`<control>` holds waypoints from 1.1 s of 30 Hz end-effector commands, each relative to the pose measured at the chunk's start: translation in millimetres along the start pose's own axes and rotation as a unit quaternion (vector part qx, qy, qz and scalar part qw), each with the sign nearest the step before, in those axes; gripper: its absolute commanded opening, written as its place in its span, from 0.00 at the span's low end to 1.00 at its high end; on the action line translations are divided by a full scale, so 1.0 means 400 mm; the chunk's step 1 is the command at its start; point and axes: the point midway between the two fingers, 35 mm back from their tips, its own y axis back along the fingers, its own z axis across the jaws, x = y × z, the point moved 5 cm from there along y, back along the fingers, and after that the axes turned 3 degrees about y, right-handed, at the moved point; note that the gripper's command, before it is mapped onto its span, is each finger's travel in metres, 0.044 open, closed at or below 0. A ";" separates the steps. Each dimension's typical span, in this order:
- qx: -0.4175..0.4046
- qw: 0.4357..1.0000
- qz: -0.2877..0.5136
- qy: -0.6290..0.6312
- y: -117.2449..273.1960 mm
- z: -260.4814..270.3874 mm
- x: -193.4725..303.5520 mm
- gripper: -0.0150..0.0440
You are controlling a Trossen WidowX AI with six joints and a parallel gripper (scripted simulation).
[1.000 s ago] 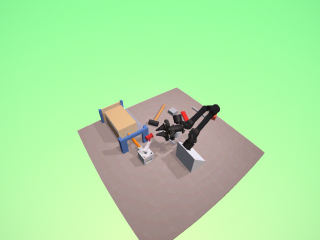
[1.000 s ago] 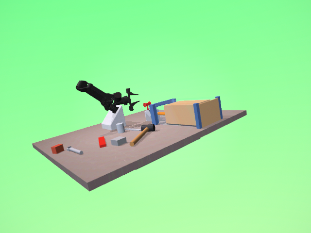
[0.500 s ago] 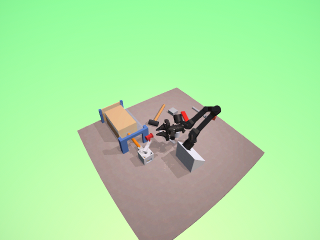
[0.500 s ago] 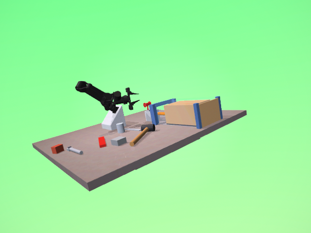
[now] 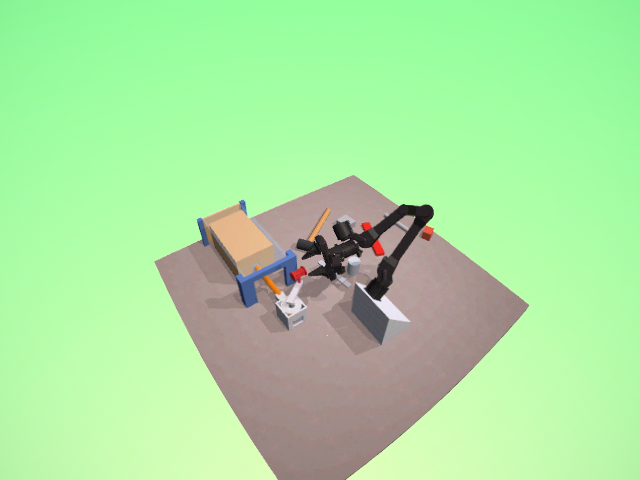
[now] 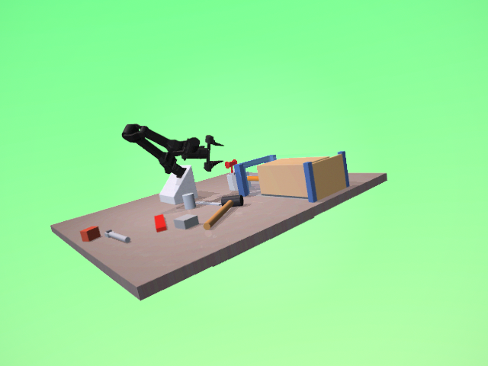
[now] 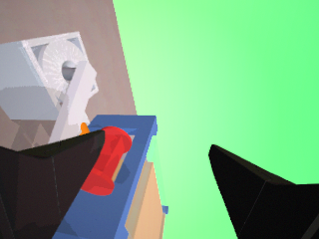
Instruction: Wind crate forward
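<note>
While the claw (image 5: 306,264) (image 6: 223,152) (image 7: 158,142) is hovering beside the red spool-shaped crank grip (image 5: 298,273) (image 6: 231,163) (image 7: 109,161), its two fingers are standing nearly fully apart and holding nothing. The grip is rising from the free end of the pale crank arm (image 5: 294,292) (image 7: 72,102), whose other end is sitting on top of the hand winch (image 5: 290,314) (image 6: 232,181) (image 7: 25,75), so the key is probably seated already.

The tan crate (image 5: 241,237) (image 6: 281,179) (image 7: 142,201) is lying flat in the cubby, its front still short of the blue steel frame (image 5: 266,267) (image 6: 238,182) (image 7: 145,122), with the orange strap (image 5: 268,281) (image 6: 252,178) (image 7: 84,128) running to the winch.

The grip is looking rigid and light, its flared ends likely keeping smooth fingers from slipping off; the narrow waist between them is offering the best hold. The crate is probably the heavy part, making the crank feel stiff. A loose, centred hold is likely suiting the turning, since lifting or leaning could be drawing the key out of its hole.
</note>
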 end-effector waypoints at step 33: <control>-0.578 0.756 0.240 -0.191 -0.285 -0.249 -0.072 1.00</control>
